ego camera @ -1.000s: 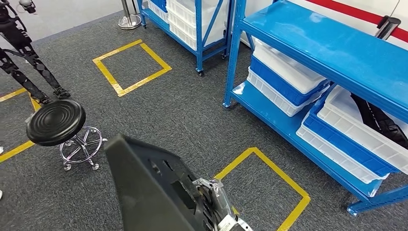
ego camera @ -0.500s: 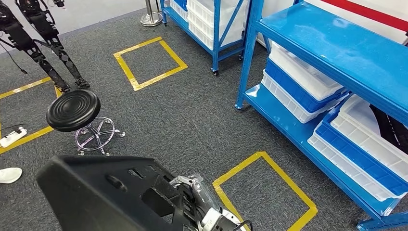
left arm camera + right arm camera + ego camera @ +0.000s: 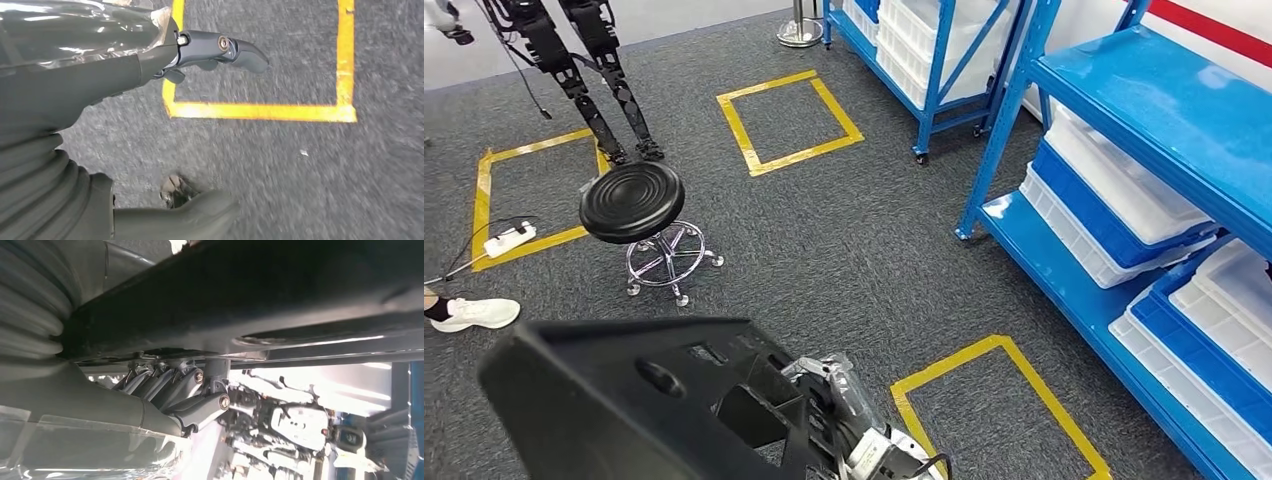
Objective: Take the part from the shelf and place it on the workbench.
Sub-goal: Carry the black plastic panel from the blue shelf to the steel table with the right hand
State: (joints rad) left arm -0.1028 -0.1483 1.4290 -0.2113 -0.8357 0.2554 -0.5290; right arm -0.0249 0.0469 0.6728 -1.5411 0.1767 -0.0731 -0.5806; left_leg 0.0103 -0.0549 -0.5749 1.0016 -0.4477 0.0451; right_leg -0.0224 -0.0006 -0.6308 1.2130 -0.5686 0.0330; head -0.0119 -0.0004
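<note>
- The big black part is held up over the grey floor, with the right hand gripping its edge.
- The right hand's fingers curl under the part.
- The left hand holds nothing; its fingers are spread above a yellow floor square.
- A black stool and blue shelf stand well beyond the fingers.

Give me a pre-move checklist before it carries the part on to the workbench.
1. Right hand grips the black part: ok.
2. Left hand free, holding nothing: ok.
3. Part clear of the blue shelf: ok.
4. Black stool stands in the floor space ahead on the left: not ok.
5. A person's white shoe at the left edge: not ok.
6. Workbench located: cannot tell.
</note>
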